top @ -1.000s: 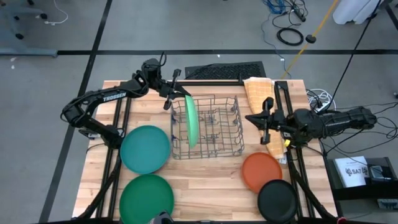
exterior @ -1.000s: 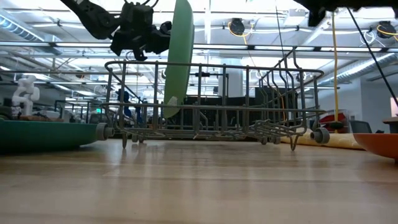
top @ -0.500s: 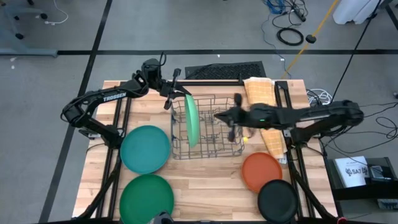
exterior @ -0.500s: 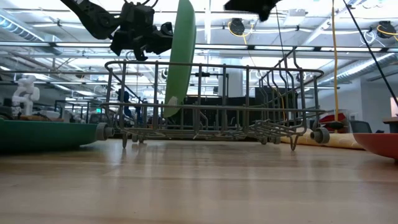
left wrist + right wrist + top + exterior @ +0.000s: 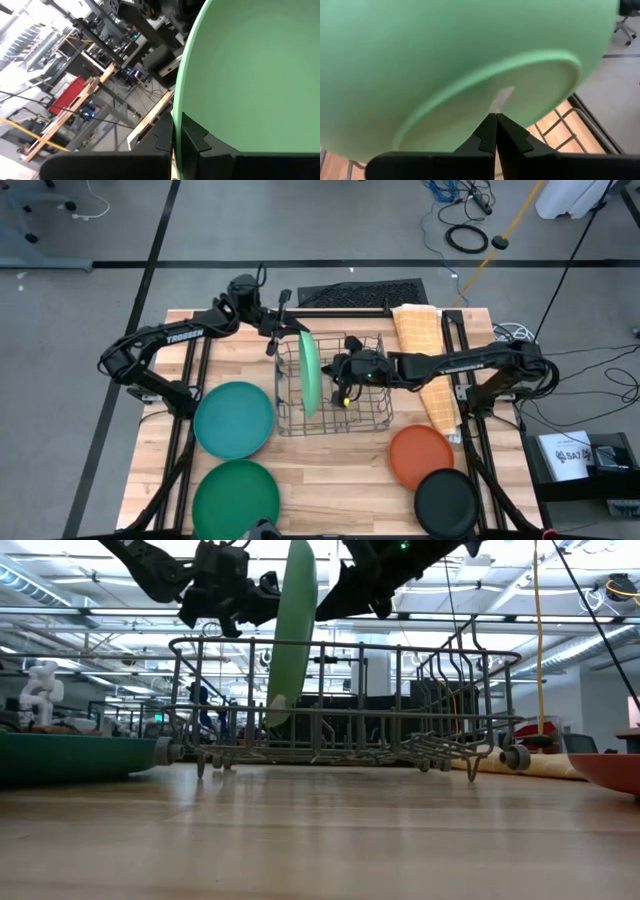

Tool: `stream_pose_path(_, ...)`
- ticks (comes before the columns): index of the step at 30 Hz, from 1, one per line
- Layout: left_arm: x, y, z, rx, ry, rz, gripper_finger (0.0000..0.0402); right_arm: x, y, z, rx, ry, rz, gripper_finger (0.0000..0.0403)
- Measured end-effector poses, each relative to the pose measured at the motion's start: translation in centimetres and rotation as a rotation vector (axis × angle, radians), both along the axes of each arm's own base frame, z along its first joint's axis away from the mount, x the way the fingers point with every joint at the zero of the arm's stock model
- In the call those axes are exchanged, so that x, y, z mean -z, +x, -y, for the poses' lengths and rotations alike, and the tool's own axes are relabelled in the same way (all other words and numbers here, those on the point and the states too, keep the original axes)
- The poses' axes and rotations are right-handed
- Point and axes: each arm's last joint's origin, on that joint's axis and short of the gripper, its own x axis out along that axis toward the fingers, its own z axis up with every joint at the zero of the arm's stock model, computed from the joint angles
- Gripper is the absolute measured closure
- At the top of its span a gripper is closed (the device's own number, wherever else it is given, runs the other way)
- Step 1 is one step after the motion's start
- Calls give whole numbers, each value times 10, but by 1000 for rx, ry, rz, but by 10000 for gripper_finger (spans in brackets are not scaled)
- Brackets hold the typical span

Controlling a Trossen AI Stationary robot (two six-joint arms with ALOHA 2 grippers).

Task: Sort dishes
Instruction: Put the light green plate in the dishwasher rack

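1. So, the light green plate [image 5: 311,373] is held upright on its edge in the left part of the grey wire dish rack [image 5: 370,416] — its rim is pinched by the left gripper [image 5: 293,330].
2. From the other side, the right gripper [image 5: 338,372] is pressed up near the plate's face, fingers clenched together on nothing.
3. Left flat on the table: teal plate [image 5: 234,419], dark green plate [image 5: 236,495], orange plate [image 5: 421,456], black plate [image 5: 446,502].

a grey floor [image 5: 90,220] crossed by black tape lines [image 5: 160,230] surrounds the pale wood counter [image 5: 330,470]. coiled cables [image 5: 466,237] lie on it. ceiling beams and long lamps [image 5: 380,583] fill the hall behind.
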Motion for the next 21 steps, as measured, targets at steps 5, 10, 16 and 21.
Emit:
stream_pose_path(5, -1, 2, 1, -5, 30, 13, 391, -2, 1, 0, 0, -4, 5, 400)
stream_pose_path(10, -3, 2, 1, -10, 44, 32, 391, -2, 1, 0, 2, -5, 5, 400)
stream_pose_path(16, -1, 2, 1, -18, 33, 13, 391, -2, 1, 0, -3, -14, -1, 400)
stream_pose_path(21, 2, 1, 1, -20, 16, -11, 390, -2, 1, 0, -11, -23, -2, 400)
